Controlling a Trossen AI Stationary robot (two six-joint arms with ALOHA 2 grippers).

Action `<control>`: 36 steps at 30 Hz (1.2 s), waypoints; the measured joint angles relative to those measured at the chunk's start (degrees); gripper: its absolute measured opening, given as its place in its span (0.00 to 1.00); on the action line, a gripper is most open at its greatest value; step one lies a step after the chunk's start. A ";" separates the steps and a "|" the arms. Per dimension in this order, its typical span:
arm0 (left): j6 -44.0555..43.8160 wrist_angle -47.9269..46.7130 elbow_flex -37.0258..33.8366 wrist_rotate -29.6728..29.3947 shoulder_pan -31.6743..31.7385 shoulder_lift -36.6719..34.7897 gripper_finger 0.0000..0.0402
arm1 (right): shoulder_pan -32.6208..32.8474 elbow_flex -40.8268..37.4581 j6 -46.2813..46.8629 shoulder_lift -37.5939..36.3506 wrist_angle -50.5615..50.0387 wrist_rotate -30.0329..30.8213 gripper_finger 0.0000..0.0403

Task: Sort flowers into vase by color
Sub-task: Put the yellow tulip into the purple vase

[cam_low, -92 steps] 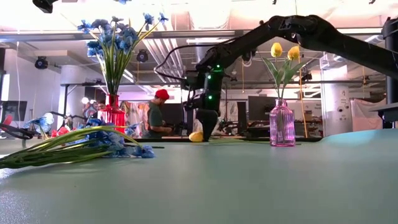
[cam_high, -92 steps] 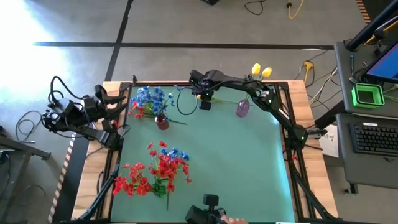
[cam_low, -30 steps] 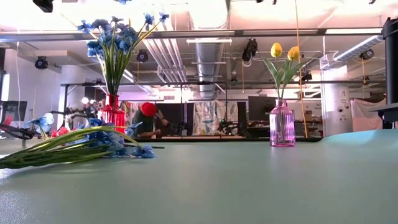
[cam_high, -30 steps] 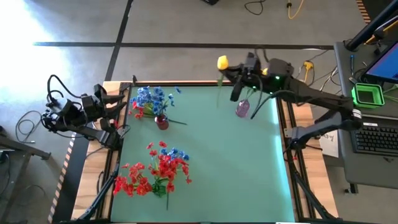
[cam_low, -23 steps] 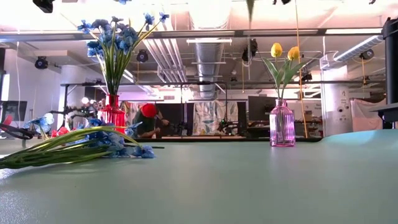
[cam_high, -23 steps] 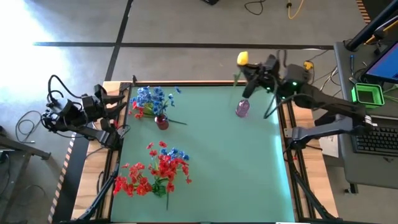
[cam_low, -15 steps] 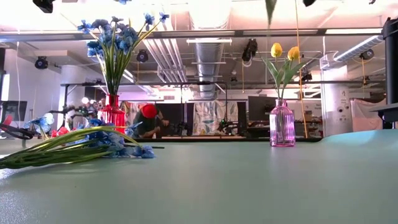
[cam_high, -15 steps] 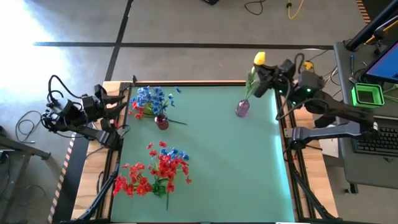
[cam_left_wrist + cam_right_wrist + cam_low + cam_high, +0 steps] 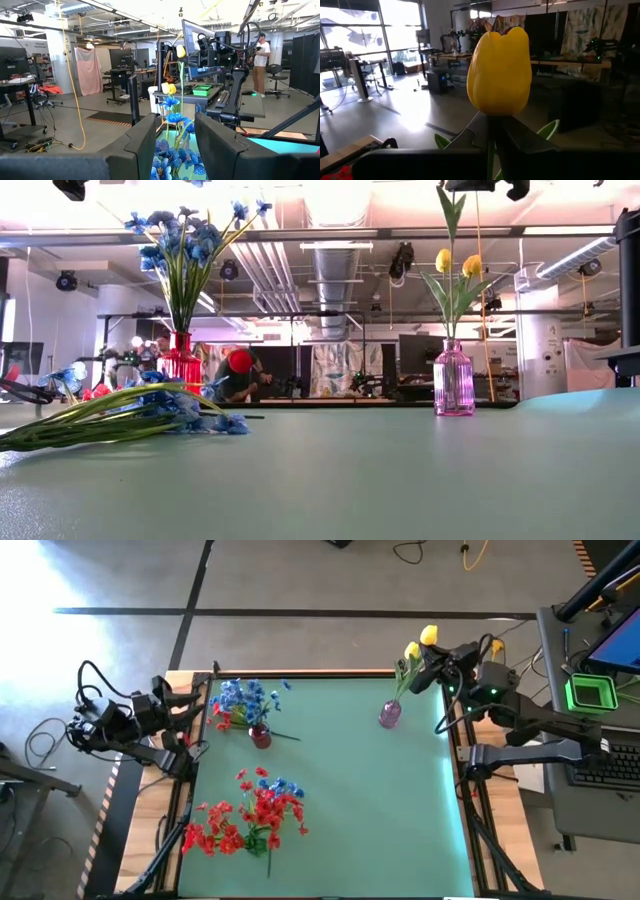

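On the worktop (image 9: 330, 790), upper right of the high view, the pink vase (image 9: 390, 715) is approached from above by the right pincer (image 9: 432, 668), pinching a yellow flower (image 9: 429, 636); its stem should be lowered vertically.

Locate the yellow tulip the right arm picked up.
The yellow artificial tulip is held aloft in the right gripper, jaws shut on its stem, directly above the pink glass vase at the table's far right edge in the high view.

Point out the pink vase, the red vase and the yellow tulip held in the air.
pink vase (image 9: 453, 383), low view, its body
red vase (image 9: 181, 363), low view, its body
yellow tulip (image 9: 498, 73), right wrist view, its bud
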 joint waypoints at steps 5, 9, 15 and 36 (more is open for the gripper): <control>0.00 0.00 0.00 0.00 0.00 0.00 0.31 | 0.00 -0.08 -0.07 0.00 0.04 0.03 0.03; 0.00 0.00 0.00 0.00 0.00 0.00 0.31 | 0.00 -0.64 0.03 0.04 0.30 0.08 0.03; 0.00 0.00 0.00 0.00 0.00 0.00 0.31 | 0.00 -1.00 0.44 0.48 0.95 1.22 0.03; 0.00 -0.07 0.00 -0.02 0.00 0.00 0.31 | 0.00 -1.07 3.60 5.22 -4.42 3.82 0.13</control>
